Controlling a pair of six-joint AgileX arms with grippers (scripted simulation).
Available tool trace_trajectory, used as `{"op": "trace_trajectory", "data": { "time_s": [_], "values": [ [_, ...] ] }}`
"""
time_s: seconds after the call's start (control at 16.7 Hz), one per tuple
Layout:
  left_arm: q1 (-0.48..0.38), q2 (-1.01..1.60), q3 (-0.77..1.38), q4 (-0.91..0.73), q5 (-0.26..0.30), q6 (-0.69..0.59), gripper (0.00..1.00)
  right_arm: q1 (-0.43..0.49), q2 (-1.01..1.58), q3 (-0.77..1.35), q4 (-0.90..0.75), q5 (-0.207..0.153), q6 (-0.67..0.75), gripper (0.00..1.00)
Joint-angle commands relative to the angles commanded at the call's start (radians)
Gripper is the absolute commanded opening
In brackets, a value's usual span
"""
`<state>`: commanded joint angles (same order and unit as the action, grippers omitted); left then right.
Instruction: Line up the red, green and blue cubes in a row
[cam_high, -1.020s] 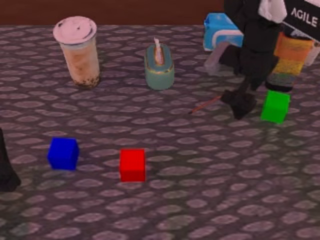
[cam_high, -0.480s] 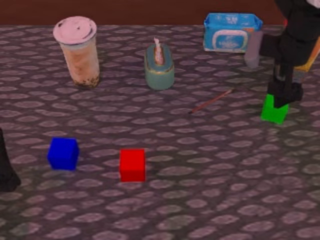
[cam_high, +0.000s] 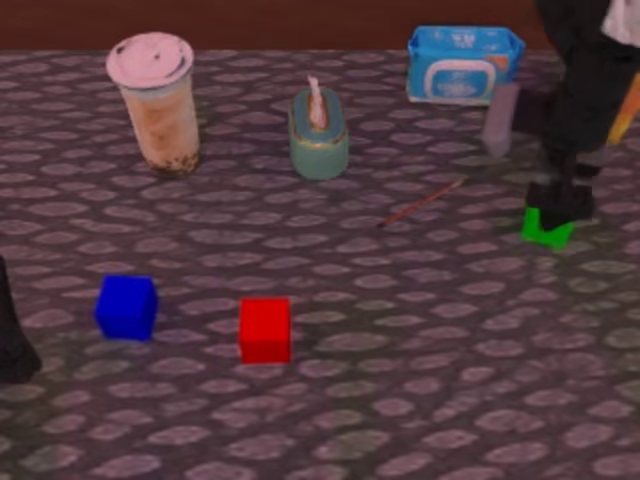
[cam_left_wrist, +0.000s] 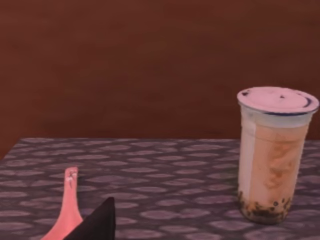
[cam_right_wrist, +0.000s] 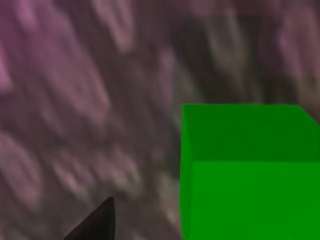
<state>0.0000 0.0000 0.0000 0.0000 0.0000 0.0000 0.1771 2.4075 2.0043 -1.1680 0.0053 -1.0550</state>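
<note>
Green cube (cam_high: 548, 232) | top: under right claw (cam_high: 560, 200) — wrist: side bare

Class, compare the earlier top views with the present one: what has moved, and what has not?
The right hand has travelled from left of the green cube to above it and come down over its top; whether it grips yet cannot be told. The blue cube, red cube and green cube kept their places. The left arm stays parked at the table's left edge.

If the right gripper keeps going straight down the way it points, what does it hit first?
Most likely the green cube. The right gripper hangs directly over it in the top view, covering most of it. How much gap remains is unclear.
</note>
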Motion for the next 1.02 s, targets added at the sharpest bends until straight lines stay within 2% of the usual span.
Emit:
{"op": "trace_trajectory", "data": {
  "time_s": [0.3, 0.6, 1.02],
  "values": [
    [0.0, 0.0, 0.0, 0.0, 0.0, 0.0, 1.0, -0.001, 0.051, -0.122, 0.175, 0.001, -0.001, 1.0],
    [0.0, 0.0, 0.0, 0.0, 0.0, 0.0, 1.0, -0.001, 0.055, -0.131, 0.187, 0.001, -0.001, 1.0],
    [0.0, 0.0, 0.0, 0.0, 0.0, 0.0, 1.0, -0.001, 0.055, -0.131, 0.187, 0.001, -0.001, 0.47]
  ]
}}
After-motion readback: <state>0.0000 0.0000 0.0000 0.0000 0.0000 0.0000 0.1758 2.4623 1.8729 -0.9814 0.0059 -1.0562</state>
